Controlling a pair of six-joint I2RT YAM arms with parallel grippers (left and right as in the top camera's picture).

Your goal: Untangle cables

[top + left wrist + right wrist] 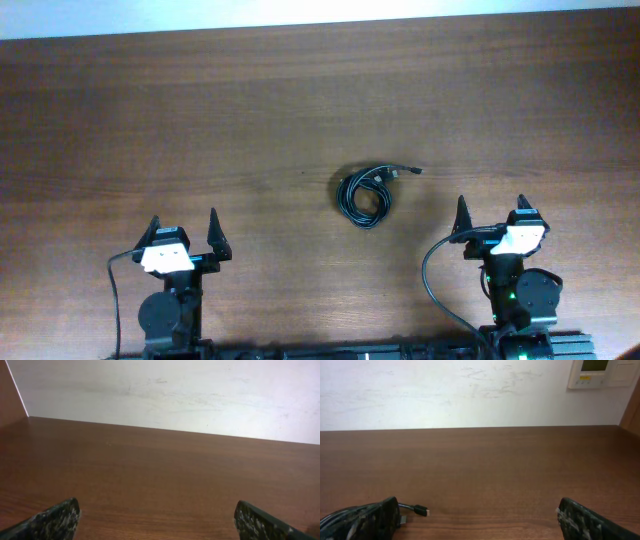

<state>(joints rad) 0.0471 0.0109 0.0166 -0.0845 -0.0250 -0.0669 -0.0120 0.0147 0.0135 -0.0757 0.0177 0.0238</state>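
The cables (366, 194) lie as one small black coil near the table's middle, with plug ends sticking out to the upper right. My left gripper (186, 229) is open and empty near the front left, well away from the coil. My right gripper (492, 211) is open and empty at the front right, a short way right of the coil. In the right wrist view one plug end (419, 509) and part of the coil show just beside my left fingertip; the rest is hidden behind the finger. The left wrist view shows only bare table between the open fingers (157, 517).
The brown wooden table (200, 120) spreads out on all sides. A white wall (445, 390) runs along its far edge, with a wall control panel (592, 372) at the right. Thicker black cords (435, 275) hang by the arm bases at the front.
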